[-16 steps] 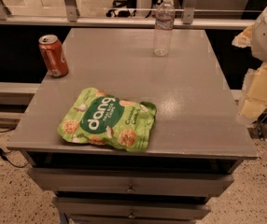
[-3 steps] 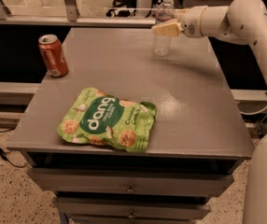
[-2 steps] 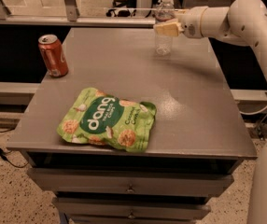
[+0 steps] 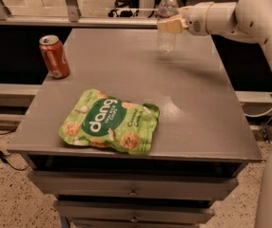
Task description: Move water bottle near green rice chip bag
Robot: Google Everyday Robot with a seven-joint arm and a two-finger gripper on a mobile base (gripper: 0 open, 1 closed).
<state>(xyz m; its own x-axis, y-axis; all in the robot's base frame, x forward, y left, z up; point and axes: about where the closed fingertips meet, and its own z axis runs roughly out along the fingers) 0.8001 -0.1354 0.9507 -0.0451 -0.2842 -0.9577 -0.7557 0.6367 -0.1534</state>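
Risk: grip sits high on water bottle, so thin clear plastic may flex and bottle could swing or slip in transit. Setting down on edge of green rice chip bag, 7 o'clock, would likely tip it. Gripper at 12 o'clock, far edge of counter, jaws pinched on water bottle upper body. Water bottle upright, slim, clear, pale cap, looks near-empty.
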